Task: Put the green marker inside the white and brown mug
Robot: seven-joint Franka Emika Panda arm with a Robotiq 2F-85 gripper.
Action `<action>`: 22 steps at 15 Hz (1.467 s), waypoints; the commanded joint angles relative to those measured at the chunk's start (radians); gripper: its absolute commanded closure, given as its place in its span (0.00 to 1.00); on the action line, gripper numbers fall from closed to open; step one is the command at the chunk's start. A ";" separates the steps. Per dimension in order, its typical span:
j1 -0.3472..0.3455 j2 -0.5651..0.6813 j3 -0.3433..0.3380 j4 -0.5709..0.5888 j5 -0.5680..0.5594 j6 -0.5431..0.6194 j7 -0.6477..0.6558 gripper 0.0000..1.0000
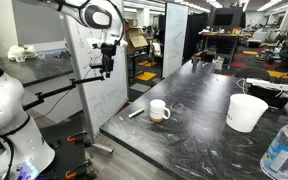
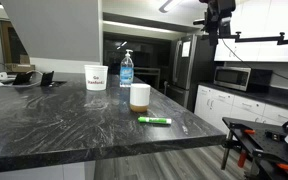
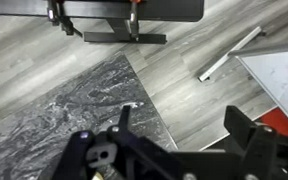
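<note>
Ceiling lights (image 1: pixel 199 5) give bright, even light; the dark tabletop (image 2: pixel 44 110) shows soft glare. All views are coarse; in the wrist view the hand (image 3: pixel 169 150) is dark and blurred.

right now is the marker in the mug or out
Out. The marker lies flat on the counter beside the mug, apart from it.

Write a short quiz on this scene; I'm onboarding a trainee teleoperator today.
1. True or false: the green marker is already inside the white and brown mug.
2. The gripper is: A) shut on the marker; B) raised, open and empty, off the table's corner; C) touching the mug.
3. Fill in: of marker and mug, the ___ lies nearer the edge of the table.
Key: 1 false; 2 B; 3 marker.
</note>
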 commanded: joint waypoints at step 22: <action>-0.047 0.217 -0.116 -0.027 -0.092 0.411 -0.362 0.00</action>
